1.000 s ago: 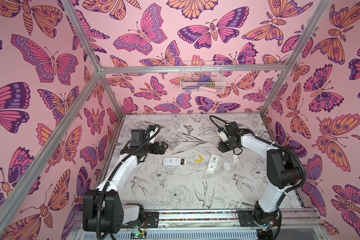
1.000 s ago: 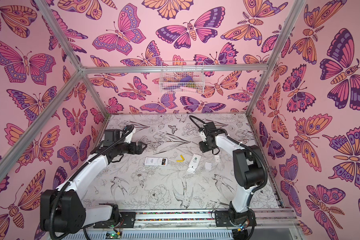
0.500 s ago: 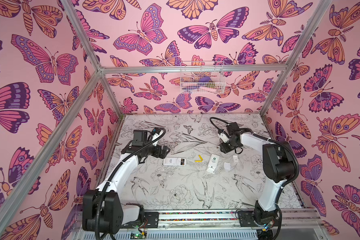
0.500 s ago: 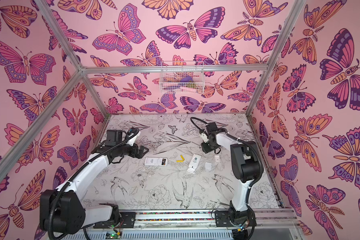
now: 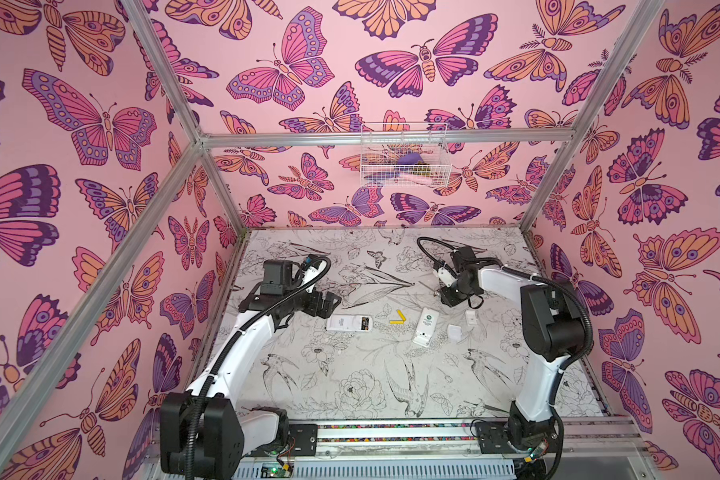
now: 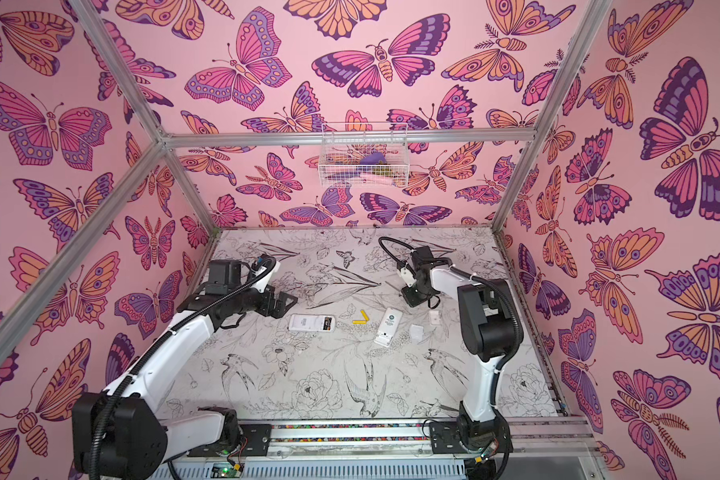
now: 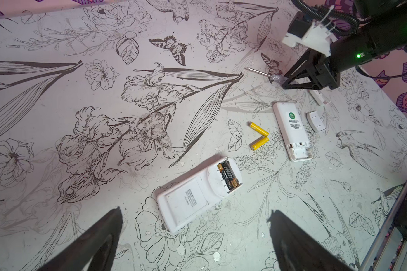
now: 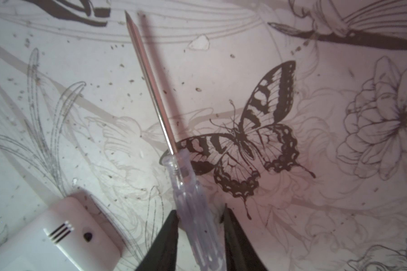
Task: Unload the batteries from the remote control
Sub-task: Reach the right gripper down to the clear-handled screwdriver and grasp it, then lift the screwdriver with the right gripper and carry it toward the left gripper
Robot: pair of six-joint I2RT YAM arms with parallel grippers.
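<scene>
- left gripper (image 5: 327, 304): jaws spread wide and empty, hovering just beside the wide remote's (image 7: 193, 197) plain end, not touching it.
- wide remote: lies back-up on the table (image 7: 57, 164) with its bay uncovered; the 2 black batteries (image 7: 228, 176) sit side by side inside it.
- 2 yellow batteries (image 7: 259, 129): out already, loose on the table in a v between the 2 remotes.
- narrow remote (image 7: 291, 126): its bay looks empty; 2 white covers (image 7: 316, 118) lie just beside it.
- right gripper (image 8: 200, 213): its jaws straddle the clear handle of the screwdriver (image 8: 188, 187), which lies flat; i cannot tell whether they are clamped on it.
- step in hand, as i judge it: picking up the screwdriver, with half the unloading done.
- the next move calls for a firm grip on that slippery handle, the tip levered under 1 black cell, and the left gripper steadying the wide remote.
</scene>
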